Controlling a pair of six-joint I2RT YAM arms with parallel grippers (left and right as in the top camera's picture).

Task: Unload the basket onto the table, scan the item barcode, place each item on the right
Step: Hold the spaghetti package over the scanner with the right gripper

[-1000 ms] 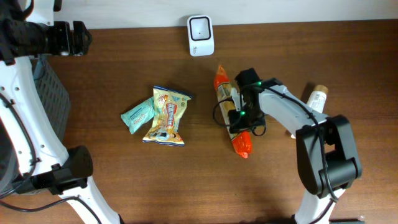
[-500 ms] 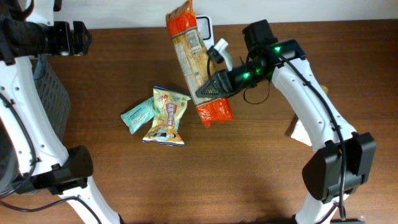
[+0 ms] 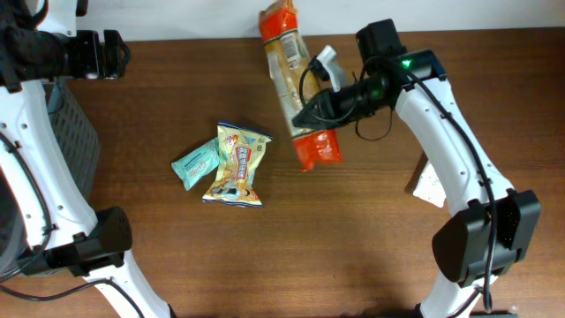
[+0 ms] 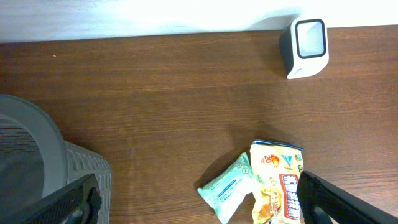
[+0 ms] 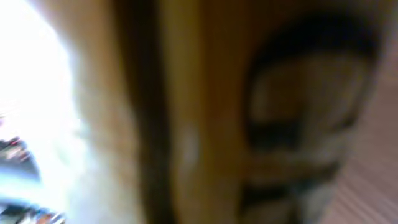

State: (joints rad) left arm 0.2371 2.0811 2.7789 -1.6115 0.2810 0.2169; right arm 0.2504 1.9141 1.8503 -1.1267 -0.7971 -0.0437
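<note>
Right gripper (image 3: 306, 112) is pinching the orange pack (image 3: 287, 62) up over the far-side scanner (image 4: 305, 46), guessing that's to get it scanned.

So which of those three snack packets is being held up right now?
The long orange-ended packet, clamped in the right fingers above the table. The yellow bag and the small teal packet lie on the wood, untouched.
</note>
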